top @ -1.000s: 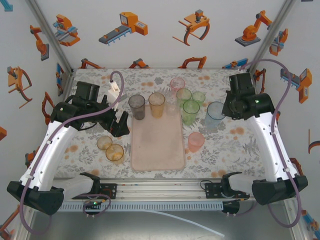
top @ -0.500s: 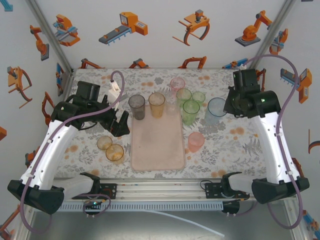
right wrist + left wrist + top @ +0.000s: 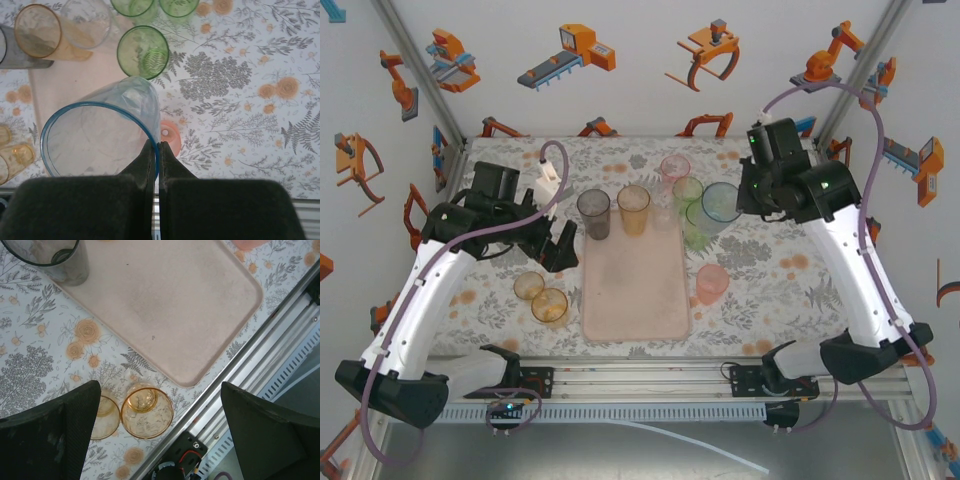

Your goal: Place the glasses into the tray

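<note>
Right end effector (image 3: 158,150): the two fingers are seen pressed together on the wall of a pale blue tumbler (image 3: 100,132), which is pinched at its rim.
Held tumbler: it is carried tilted above the bench (image 3: 770,270), its mouth turned toward the right wrist camera. The blue rim runs into the seam between the fingers.
Tumbler and tray: in the top view the tumbler is seen just off the far right corner of the tray (image 3: 635,290), well short of the tray's middle.
Green tumblers (image 3: 687,190): these are clustered on the bench beside the tray's far right corner. The held tumbler overlaps them in the top view, and one is seen just beyond the blue rim in the right wrist view.
Tray: the pale pink tray is laid flat at mid-bench, its long side running away from the arms, and its middle is bare.
Far end of tray: a grey tumbler (image 3: 594,213) is stood at the left corner, with a tall amber tumbler (image 3: 633,208) next to it, both upright.
Pink tumbler (image 3: 711,283): it is seen on the bench near the tray's right edge.
Left end effector (image 3: 558,247): the fingers are spread wide with nothing between them, and it is poised beside the tray's left edge, near the grey tumbler.
Short amber tumblers (image 3: 146,411): two are stood side by side on the bench left of the tray. In the left wrist view they are seen below the spread fingers, untouched.
</note>
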